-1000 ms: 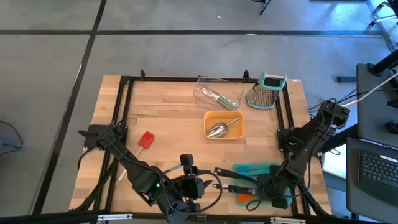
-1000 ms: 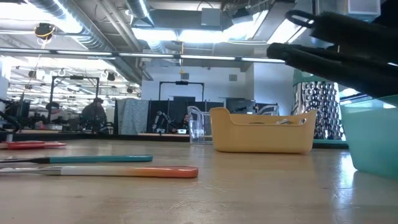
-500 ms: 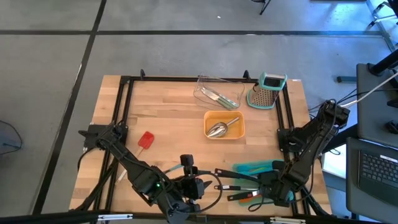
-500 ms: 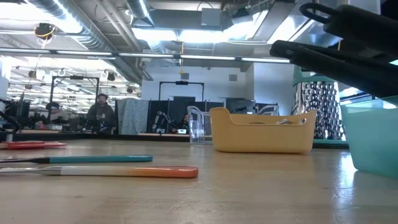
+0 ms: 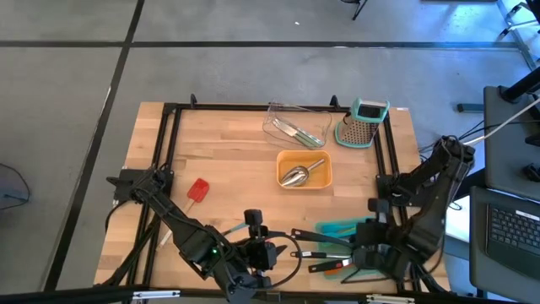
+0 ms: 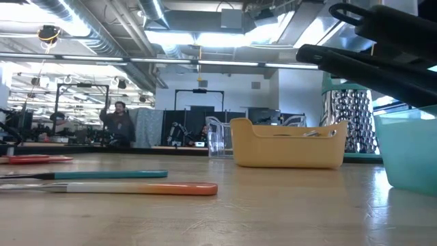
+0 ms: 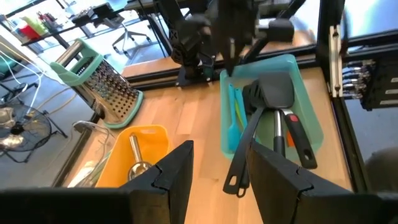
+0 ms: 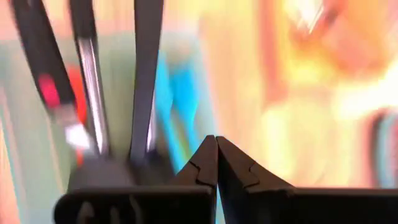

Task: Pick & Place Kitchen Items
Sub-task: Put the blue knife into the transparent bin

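Black spatulas point(image 7: 264, 102) in teal tray point(image 7: 309, 112); low view hides them.

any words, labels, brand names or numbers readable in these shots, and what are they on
None can be read.
Box grater: no label shows.
Teal tray and its spatulas: no print shows.
Orange tray with the steel scoop: plain.
Laptop beside the table: keys too small to read.
Room behind, low view: any signs are too small to read.

Box grater point(image 5: 362, 124) beside clear tray point(image 5: 294, 125).
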